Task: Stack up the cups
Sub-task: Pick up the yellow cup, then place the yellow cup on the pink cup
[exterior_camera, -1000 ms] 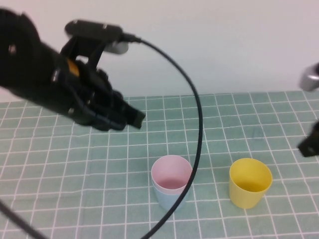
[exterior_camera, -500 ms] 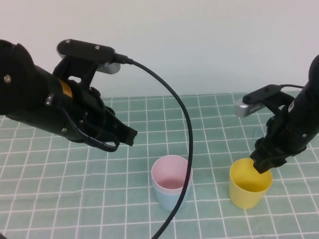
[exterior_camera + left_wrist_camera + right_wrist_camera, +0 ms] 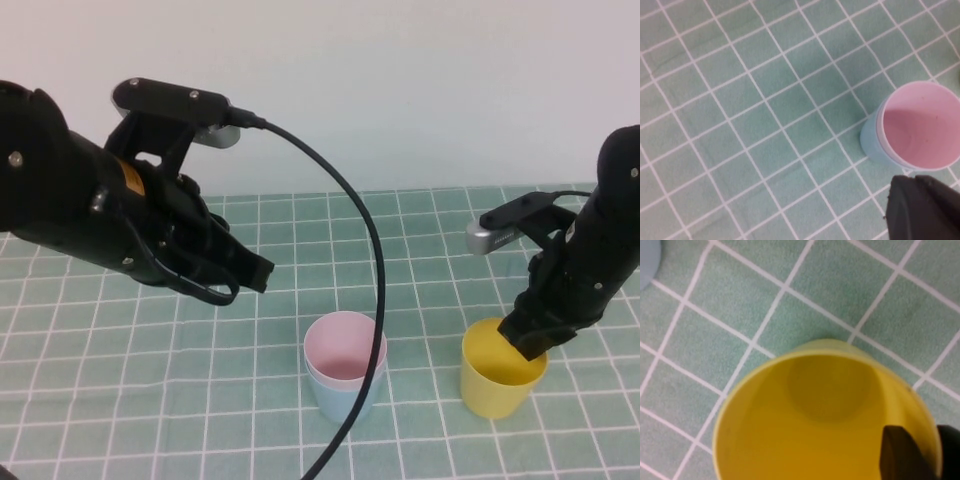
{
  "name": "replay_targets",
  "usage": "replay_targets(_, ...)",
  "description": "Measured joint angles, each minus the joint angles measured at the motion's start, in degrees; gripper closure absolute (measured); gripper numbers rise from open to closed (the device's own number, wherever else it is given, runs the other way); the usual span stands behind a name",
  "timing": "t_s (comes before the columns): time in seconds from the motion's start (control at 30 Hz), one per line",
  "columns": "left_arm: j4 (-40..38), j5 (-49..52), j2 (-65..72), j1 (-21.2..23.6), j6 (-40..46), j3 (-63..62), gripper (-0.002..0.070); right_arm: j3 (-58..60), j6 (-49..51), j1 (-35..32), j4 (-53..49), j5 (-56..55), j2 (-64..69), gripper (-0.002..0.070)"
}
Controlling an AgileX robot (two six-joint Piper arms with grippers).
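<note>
The pale pink cup (image 3: 345, 350) sits nested inside the light blue cup (image 3: 340, 397) at the middle of the mat; both also show in the left wrist view, the pink cup (image 3: 920, 127) and the blue cup (image 3: 871, 145). The yellow cup (image 3: 495, 385) stands upright to their right. My right gripper (image 3: 527, 343) is at the yellow cup's far rim, one finger inside (image 3: 905, 455) and one outside, closing on the wall of the yellow cup (image 3: 805, 425). My left gripper (image 3: 255, 272) hovers shut and empty, up and to the left of the nested cups.
A green mat with a white grid (image 3: 150, 400) covers the table. The left arm's black cable (image 3: 385, 300) arcs down in front of the nested cups. A plain white wall stands behind.
The right arm came in from the right and its fingers sank over the yellow cup's rim. The left arm has only dipped a little.
</note>
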Motion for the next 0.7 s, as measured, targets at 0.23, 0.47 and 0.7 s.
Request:
replay_targets(0.23,3.72,0.42,-0.37,0.0,-2.17,0.0,0.0675,-4.3,0.1,0.0,-0.35,3.85,0.48,0.065)
replay_targets(0.47,14.77,-3.96,-6.23,0.0,-12.79,5.85,0.0675,-17.22,1.03,3.46,-1.24,12.29,0.29,0.0652)
replay_targets(0.7,17.74,-5.67,-9.08,0.0,-16.39,12.51,0.0675,-27.52,1.42,14.25,-1.87,14.7,-0.2,0.0652)
